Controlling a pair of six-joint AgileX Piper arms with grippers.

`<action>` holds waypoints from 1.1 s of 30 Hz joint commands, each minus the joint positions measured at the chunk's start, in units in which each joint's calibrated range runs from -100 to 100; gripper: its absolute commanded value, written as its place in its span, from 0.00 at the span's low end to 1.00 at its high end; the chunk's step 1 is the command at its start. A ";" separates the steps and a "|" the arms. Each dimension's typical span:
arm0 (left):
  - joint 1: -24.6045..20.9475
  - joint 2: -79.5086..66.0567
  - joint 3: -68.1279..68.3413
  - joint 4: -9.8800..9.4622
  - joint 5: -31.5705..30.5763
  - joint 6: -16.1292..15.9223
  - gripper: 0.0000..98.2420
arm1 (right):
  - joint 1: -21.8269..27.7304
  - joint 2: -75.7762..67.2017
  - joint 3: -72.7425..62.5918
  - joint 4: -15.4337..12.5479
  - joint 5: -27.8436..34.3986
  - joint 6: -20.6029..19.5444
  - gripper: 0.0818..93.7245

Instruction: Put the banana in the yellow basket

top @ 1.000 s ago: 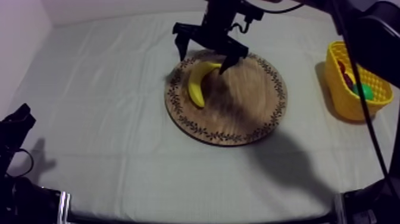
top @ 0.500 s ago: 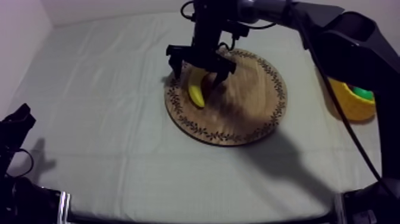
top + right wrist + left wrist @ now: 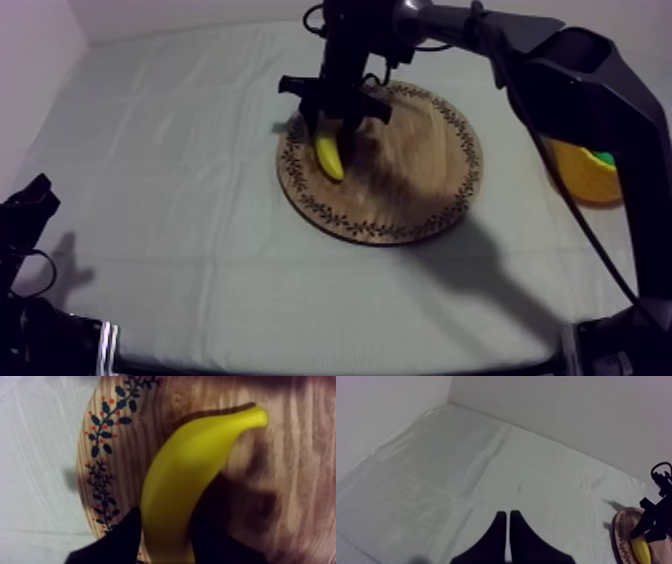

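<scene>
**Right tool closing round the banana on the board**

The right tool (image 3: pixel 333 125) is down over the left part of the round wooden board (image 3: pixel 420 180), its two black fingers (image 3: pixel 120 541) on either side of the banana (image 3: pixel 329 158), closing on it near one end. The banana lies on the wood, just inside the patterned rim, its far end pointing away from the fingers. The yellow basket (image 3: pixel 585 175) stands at the right side of the table (image 3: pixel 180 200), well apart from the board and partly hidden behind the right arm; something green shows inside it. The left tool (image 3: pixel 508 521) rests low at the left side over bare cloth, fingers together as a narrow wedge, holding nothing
</scene>
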 commanded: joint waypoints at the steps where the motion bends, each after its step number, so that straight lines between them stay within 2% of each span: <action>1: -0.02 0.02 0.03 -0.01 0.00 -0.01 0.00 | -0.15 0.02 0.12 0.18 -0.17 0.00 0.25; 8: -0.02 0.02 0.03 -0.01 0.00 -0.01 0.00 | -0.19 -0.32 0.36 0.55 -0.27 0.11 0.17; 15: -0.02 0.02 0.03 -0.01 0.00 -0.01 0.00 | -0.06 -5.76 2.34 1.19 -0.44 0.81 0.17; 26: -0.02 0.02 0.03 -0.01 0.00 -0.01 0.00 | -0.36 -18.75 5.37 1.17 4.12 2.81 0.17; 33: -0.02 0.02 0.03 -0.01 0.00 -0.01 0.00 | -0.62 -25.90 3.63 3.31 5.58 5.06 0.18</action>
